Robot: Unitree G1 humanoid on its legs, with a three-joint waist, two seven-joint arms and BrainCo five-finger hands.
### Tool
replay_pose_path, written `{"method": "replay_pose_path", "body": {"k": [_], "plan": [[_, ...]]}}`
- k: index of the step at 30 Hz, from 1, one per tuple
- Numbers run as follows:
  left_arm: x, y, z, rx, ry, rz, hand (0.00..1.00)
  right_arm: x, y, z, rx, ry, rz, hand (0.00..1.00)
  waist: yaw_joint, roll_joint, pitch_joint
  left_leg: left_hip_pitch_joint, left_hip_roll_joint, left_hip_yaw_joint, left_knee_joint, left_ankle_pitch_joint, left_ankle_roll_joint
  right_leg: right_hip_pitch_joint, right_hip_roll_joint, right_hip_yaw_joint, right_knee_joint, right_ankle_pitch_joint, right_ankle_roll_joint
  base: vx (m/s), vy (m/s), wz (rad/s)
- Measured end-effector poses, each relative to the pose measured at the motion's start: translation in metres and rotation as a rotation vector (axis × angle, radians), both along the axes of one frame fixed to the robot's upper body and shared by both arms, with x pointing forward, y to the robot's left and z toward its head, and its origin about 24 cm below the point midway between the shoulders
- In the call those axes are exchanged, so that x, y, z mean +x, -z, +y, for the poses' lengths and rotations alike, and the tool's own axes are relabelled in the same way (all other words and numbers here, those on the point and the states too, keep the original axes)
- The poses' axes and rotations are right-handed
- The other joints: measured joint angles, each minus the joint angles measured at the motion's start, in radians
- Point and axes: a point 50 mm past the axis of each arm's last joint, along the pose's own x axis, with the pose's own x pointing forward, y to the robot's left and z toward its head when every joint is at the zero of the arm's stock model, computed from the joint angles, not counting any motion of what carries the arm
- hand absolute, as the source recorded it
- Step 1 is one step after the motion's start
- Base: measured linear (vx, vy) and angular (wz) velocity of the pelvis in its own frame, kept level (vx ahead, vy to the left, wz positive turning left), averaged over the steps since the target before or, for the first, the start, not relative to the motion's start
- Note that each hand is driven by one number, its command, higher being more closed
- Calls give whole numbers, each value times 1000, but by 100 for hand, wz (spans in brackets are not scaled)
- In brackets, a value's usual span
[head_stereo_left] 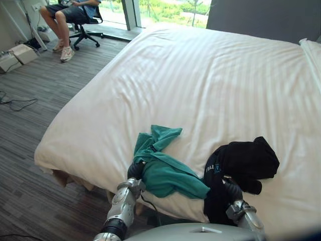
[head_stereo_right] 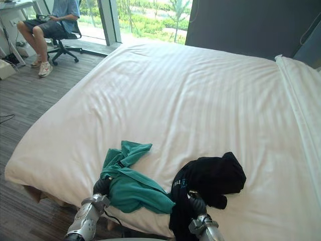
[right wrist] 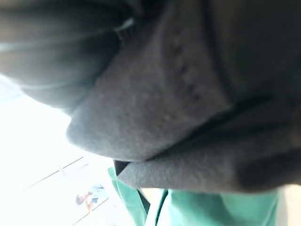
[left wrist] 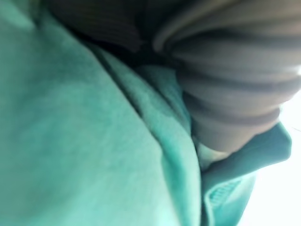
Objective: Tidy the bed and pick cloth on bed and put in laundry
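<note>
A teal cloth (head_stereo_left: 163,168) lies crumpled at the near edge of the white bed (head_stereo_left: 210,80). My left hand (head_stereo_left: 135,170) grips this cloth, with its dark ribbed cover at the cloth's left side; the left wrist view has teal cloth (left wrist: 84,141) pressed against the cover. A black cloth (head_stereo_left: 241,163) lies just right of the teal one, touching it. My right hand (head_stereo_left: 232,191) grips the black cloth from above. In the right wrist view the black cloth (right wrist: 164,108) lies against the hand.
A person (head_stereo_left: 67,20) sits on an office chair (head_stereo_left: 88,30) by the window at the far left. Boxes (head_stereo_left: 17,54) stand on the grey floor left of the bed. A pillow edge (head_stereo_left: 312,50) lies at the far right.
</note>
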Motion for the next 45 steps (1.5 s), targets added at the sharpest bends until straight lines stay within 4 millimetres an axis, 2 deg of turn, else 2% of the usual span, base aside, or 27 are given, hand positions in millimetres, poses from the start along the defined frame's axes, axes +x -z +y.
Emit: {"method": "replay_pose_path", "body": {"k": [4,5,7,8,10,11,12,13,14,15,16,17,18,19,21,23,25,28,31,32,33,35,36,37,38,42,45], "plan": [[-6,2,-6,-10,-39,27,100,3,-2,5,-56,-33,11,100,-1,6,2,-22,-1,-80,-6,19,-4,25,1,-93,0,-16,-5,-118,-55,69],[-7,0,-8,-16,-49,23,100,4,-3,5,-79,-33,13,100,1,6,2,-43,-5,-84,-7,19,18,25,-8,-151,5,-26,-10,-139,-11,110],[-12,2,-9,-20,-61,45,100,2,-4,6,-110,-12,22,100,-4,-7,2,-71,-4,44,-6,-26,127,43,-39,-256,-7,-12,11,-83,31,154],[-13,4,-13,-34,-56,64,100,1,-5,2,-133,25,30,100,-6,-38,11,-81,-1,172,3,-46,158,72,-73,-358,-22,0,16,-1,93,213],[-14,5,-22,-41,-15,84,100,5,-9,-8,-175,81,27,100,-2,-17,24,-129,15,351,106,-41,168,98,-93,-460,6,2,19,25,153,193],[-19,7,-27,-60,-7,103,100,12,-14,-18,-209,102,8,100,3,21,42,-139,27,379,134,4,161,93,-84,-456,41,-3,13,30,162,116],[-23,9,-28,-62,-7,119,100,14,-15,-20,-217,109,12,100,5,31,49,-138,15,356,133,15,146,90,-89,-452,61,-5,5,-10,198,118],[-31,13,-26,-40,9,148,100,13,-14,-22,-222,129,23,100,3,29,49,-137,-3,311,112,18,146,80,-90,-397,66,-39,-25,-72,121,121],[-39,18,-22,-25,11,181,100,13,-14,-22,-219,142,27,100,2,15,47,-143,-37,297,96,7,142,96,-89,-349,35,-72,6,-88,99,119],[-41,20,-22,-26,12,199,100,11,-13,-24,-220,153,34,100,2,13,48,-143,-43,322,106,-19,139,105,-87,-348,23,-73,18,-70,82,118],[-46,23,-23,-33,16,221,100,7,-13,-32,-235,175,49,100,-6,8,47,-147,-45,413,145,-133,90,132,-87,-351,-18,-78,14,-23,112,120],[-47,24,-23,-26,21,226,100,-1,-9,-34,-234,197,72,100,-19,-39,39,-174,-14,512,265,-192,136,145,-126,-366,-46,-54,-1,-2,116,103],[-47,24,-23,-20,31,224,100,-1,-10,-36,-235,206,67,100,1,-16,39,-184,21,527,336,-188,166,141,-144,-391,-16,-42,19,53,115,106],[-57,28,-25,-18,34,254,100,-3,-11,-47,-252,250,70,100,-23,8,42,-172,33,497,325,-133,110,136,-154,-404,59,-81,62,61,70,75],[-58,28,-23,-12,30,251,100,-7,-9,-51,-254,276,84,100,-30,-7,34,-146,-13,468,239,-97,124,142,-164,-409,60,-58,52,45,64,73],[-67,32,-15,8,22,280,100,-18,-3,-62,-272,330,135,100,-27,0,37,-81,-58,413,76,-11,125,150,-165,-458,75,9,39,32,52,65],[-73,37,-9,24,22,312,100,-27,3,-67,-279,363,179,100,-24,-4,37,-39,-73,374,-7,23,121,168,-163,-490,91,29,39,13,13,57],[-77,41,-3,48,40,341,100,-37,8,-75,-294,398,210,100,-20,-5,38,-35,-83,330,-7,20,122,161,-189,-519,179,45,29,19,26,51],[-75,43,-2,73,63,341,100,-51,12,-79,-312,404,248,100,-4,4,42,-40,-81,287,-8,-5,119,125,-216,-511,322,88,-41,14,39,61],[-72,42,-2,76,63,331,100,-55,15,-78,-308,403,265,100,-6,16,48,-47,-68,263,-8,-6,118,99,-183,-453,336,62,-53,16,14,82],[-66,41,-3,77,67,318,100,-58,17,-75,-301,398,275,100,-8,27,52,-64,-59,239,-7,-6,119,80,-107,-361,284,-3,-32,13,-4,90],[-59,41,-4,80,80,316,100,-60,19,-75,-296,398,278,100,-14,23,56,-86,-73,251,-6,-36,116,68,-10,-248,136,-52,-26,16,-44,77],[-58,41,-4,80,81,316,100,-62,19,-71,-274,401,275,100,-16,-13,52,-96,-100,316,15,-67,127,69,4,-198,9,-72,-54,32,-59,66],[-55,40,-2,86,77,312,100,-62,17,-73,-273,403,256,100,-33,-26,63,-126,-97,362,87,-81,154,73,10,-164,-12,-72,-47,36,-103,76],[-57,43,-8,68,86,336,100,-63,14,-77,-274,417,229,100,-48,7,90,-140,-85,364,148,-61,153,79,21,-162,40,-83,-41,67,-71,64],[-65,47,-15,70,111,361,100,-73,19,-72,-241,435,260,100,-39,1,85,-80,-132,323,60,-8,142,91,8,-127,60,-90,-39,46,-20,28],[-67,47,-15,72,113,366,100,-73,28,-56,-185,414,298,100,-26,-1,85,-59,-151,298,-5,23,138,88,5,-127,61,-84,-30,25,-34,20]]}}
